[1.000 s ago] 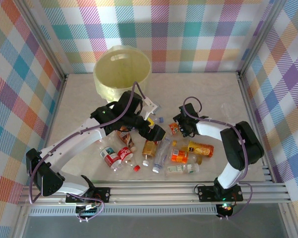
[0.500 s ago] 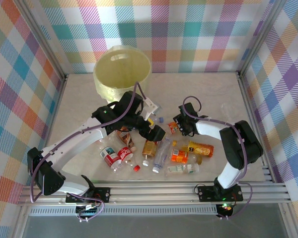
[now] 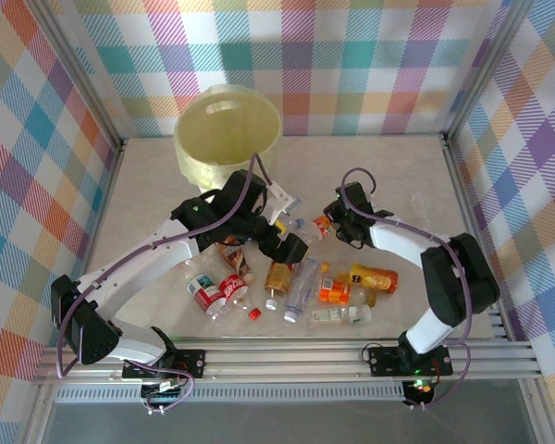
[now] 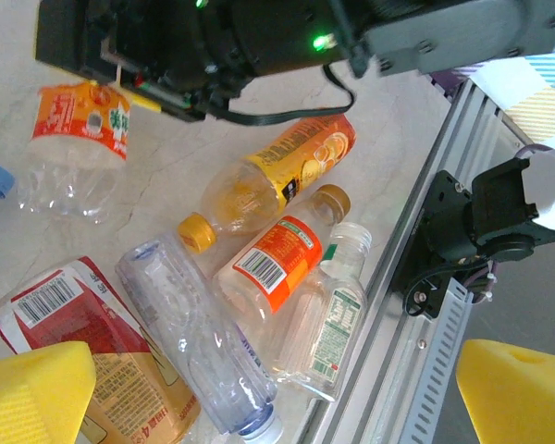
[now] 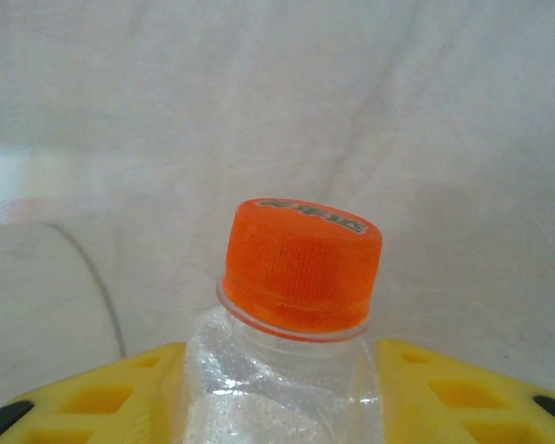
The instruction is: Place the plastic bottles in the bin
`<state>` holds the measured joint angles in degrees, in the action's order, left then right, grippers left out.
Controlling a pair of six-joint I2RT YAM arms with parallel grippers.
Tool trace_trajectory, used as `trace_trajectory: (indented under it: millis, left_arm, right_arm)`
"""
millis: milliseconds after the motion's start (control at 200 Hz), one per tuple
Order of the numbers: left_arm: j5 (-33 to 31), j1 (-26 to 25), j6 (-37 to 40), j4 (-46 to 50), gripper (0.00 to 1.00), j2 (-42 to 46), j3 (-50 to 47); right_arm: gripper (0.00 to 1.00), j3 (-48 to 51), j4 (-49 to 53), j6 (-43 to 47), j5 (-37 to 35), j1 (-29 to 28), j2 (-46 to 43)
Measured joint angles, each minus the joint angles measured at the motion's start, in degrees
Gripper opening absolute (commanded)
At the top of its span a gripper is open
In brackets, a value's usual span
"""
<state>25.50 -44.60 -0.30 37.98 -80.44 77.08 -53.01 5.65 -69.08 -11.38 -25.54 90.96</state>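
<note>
The right gripper (image 5: 282, 398) grips an orange-capped bottle (image 5: 301, 268), cap pointing back toward the gripper. The bin (image 3: 224, 168) sits far and left of it. The left gripper (image 4: 277, 388) hangs open above other bottles (image 4: 277, 268).

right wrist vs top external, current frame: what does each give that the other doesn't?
Right wrist: a close-up of the orange screw cap, with print on its top, and the clear neck between the yellow foam pads of the right gripper.
Top external: the large round pale-yellow translucent bin at the back of the table, the heap of plastic bottles lying near the arm bases, and the left gripper above that heap.
Both: the small clear orange-labelled bottle held by the right gripper.
</note>
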Motion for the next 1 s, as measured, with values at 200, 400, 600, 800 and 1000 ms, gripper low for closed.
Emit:
trace_trajectory:
  millis: [200,400,600,800,1000]
  left_arm:
    - [-1.27,0.00,0.17,0.87,1.00,-2.69,0.44]
    - [-3.56,0.00,0.13,0.87,1.00,-5.95,0.87]
    - [-4.15,0.00,0.09,0.11,1.00,-7.17,0.87]
    - [-3.10,0.00,-1.81,-3.74,1.00,-7.23,0.74]
    - [-2.62,0.00,-4.81,-8.24,1.00,-7.32,-0.63]
  right_arm:
    - [0.49,-1.75,2.47,8.31,-0.46,0.42,-7.41]
    - [0.49,-1.92,5.25,15.15,1.36,0.42,-13.18]
    - [0.49,-1.92,6.71,18.34,7.06,0.37,-16.96]
    - [0.49,-1.92,7.58,18.99,11.56,-0.79,-19.17]
    - [0.49,-1.92,7.72,18.73,13.73,-2.60,-20.83]
